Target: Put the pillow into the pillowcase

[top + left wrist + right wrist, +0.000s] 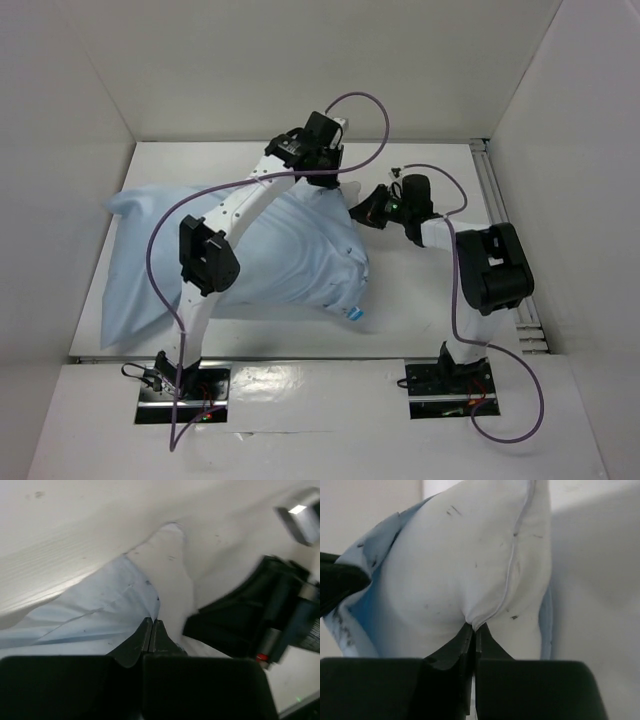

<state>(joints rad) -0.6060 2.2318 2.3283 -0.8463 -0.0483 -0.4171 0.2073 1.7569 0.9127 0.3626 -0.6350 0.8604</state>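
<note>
The light blue pillowcase (pixel 250 250) lies across the table with most of the white pillow inside it. A bare white corner of the pillow (pixel 470 565) sticks out at the right end, and its small blue tag (pixel 355 313) shows at the near right. My left gripper (pixel 151 623) reaches over the far right end. It is shut on the pillowcase's edge (pixel 115 597), right where the blue cloth meets the white pillow (pixel 170 575). My right gripper (pixel 474 628) is shut on a pinch of the pillow's seam. In the top view the two grippers, left (pixel 332 182) and right (pixel 355 210), almost meet.
White walls close in the table (pixel 420 300) on the left, back and right. A metal rail (pixel 497 205) runs along the right side. Purple cables loop above both arms. My right gripper's black body (pixel 250 615) sits close beside my left gripper's fingers.
</note>
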